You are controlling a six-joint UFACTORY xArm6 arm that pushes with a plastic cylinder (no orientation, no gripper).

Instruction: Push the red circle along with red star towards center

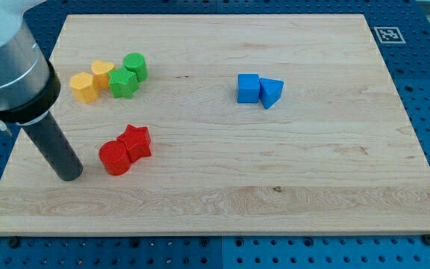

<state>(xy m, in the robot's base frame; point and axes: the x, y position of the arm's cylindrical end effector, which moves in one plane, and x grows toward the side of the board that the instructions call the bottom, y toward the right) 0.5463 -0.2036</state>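
camera view, my tip (71,175) left of red circle (114,158)

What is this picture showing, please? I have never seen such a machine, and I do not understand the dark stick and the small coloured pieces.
There is only one camera view, looking down at a wooden board. The dark stick is the end of a robot arm. It has no hand and holds nothing; my tip only slides on the board to push blocks. It stands just to the view's left of the red circle, which touches the red star. Toward the view's top left lie two yellow blocks and two green blocks. Right of the centre are a blue cube and a blue triangle.
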